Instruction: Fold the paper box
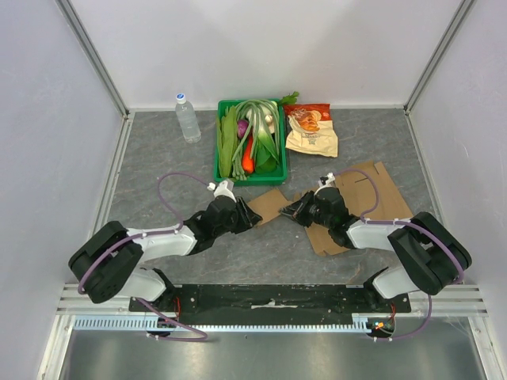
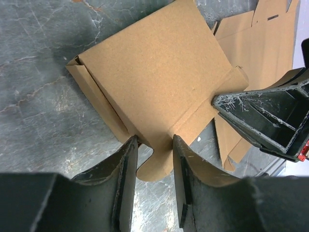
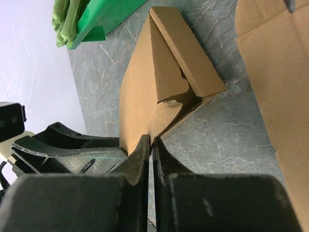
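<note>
Currently the box (image 1: 269, 204) is lying midway across the tabletop (image 1: 150, 142), well off every edge. The left hand (image 2: 152, 145) is sitting spread, straddling the tab on its left side. The right hand (image 3: 151, 141) is pinching the opposite flap tight. Both are reaching it equally, so either could probably fold.

My grey, stone-patterned table (image 1: 150, 158) carries a bottle (image 1: 187, 119) standing upright at eleven o'clock, a green crate (image 1: 249, 180) at twelve, a bag (image 1: 311, 131) just beside it at one, flat cardboard (image 1: 384, 198) at three, and the part-folded box (image 1: 269, 204) in the middle.
</note>
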{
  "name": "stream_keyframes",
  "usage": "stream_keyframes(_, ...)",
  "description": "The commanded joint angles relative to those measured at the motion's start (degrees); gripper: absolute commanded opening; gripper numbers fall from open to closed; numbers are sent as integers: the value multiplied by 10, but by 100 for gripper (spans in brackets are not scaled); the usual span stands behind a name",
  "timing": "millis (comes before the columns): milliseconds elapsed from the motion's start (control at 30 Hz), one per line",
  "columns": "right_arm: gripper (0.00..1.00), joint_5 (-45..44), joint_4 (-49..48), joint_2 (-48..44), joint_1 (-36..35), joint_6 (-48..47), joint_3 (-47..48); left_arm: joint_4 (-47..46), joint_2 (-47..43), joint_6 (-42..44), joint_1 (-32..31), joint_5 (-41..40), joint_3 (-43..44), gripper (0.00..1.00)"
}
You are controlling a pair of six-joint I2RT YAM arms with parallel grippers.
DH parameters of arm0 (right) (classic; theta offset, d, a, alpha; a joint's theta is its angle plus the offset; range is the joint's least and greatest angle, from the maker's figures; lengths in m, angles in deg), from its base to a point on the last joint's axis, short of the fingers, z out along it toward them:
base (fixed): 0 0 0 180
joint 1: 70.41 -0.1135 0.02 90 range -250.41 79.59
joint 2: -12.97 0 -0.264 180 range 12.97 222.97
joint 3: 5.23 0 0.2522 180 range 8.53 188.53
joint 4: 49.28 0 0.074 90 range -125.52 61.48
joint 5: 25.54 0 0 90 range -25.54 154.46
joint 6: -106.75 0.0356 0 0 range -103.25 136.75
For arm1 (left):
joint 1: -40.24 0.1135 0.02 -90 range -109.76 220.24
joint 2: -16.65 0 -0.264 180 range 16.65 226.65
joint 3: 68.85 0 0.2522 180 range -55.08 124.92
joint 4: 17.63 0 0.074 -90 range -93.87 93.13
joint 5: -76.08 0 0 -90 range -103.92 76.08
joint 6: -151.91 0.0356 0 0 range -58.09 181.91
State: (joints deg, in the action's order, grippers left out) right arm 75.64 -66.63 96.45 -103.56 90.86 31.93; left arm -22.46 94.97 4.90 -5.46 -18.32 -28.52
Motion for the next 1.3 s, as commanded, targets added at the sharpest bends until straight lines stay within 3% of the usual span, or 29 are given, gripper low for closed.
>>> stream_keyframes(0, 6, -12, 18, 11, -8, -17, 2, -38, 31, -13, 3, -19, 27, 35)
stream_keyframes(200, 6, -14, -4, 31, -16, -5, -3, -44, 49, -8, 3, -32, 24, 22)
stream_keyframes(267, 5, -13, -13, 40, -16, -4, -4, -36, 45, -3, 3, -36, 20, 22)
stream_keyframes(467, 12, -20, 17, 41, -13, -38, 9, 36, -51, 65, 3, -45, -9, 56)
stream_keyframes(600, 15, -23, 40, 37, -10, -59, 22, 117, -141, 139, 3, -26, -9, 62)
stream_keyframes(667, 19, -19, 50, 40, -10, -74, 29, 149, -166, 164, 3, -11, 15, 54)
stream_keyframes(733, 22, -13, 56, 46, -10, -82, 34, 144, -157, 175, 3, 4, 44, 52)
stream_keyframes(833, 27, 4, 58, 50, -12, -94, 34, 92, -83, 178, 3, 41, 91, 44)
stream_keyframes(867, 33, 7, 57, 50, -11, -103, 33, 79, -28, 178, 3, 79, 102, 39)
stream_keyframes(967, 46, 9, 69, 33, -13, -133, 30, 21, 48, 168, 1, 88, 132, 33)
stream_keyframes(1100, 59, 13, 129, -9, -9, -189, 45, 22, 138, 174, -1, 66, 147, 30)
stream_keyframes(1267, 71, 43, 211, -62, 10, -293, 86, 21, 155, 181, 0, 46, 125, 30)
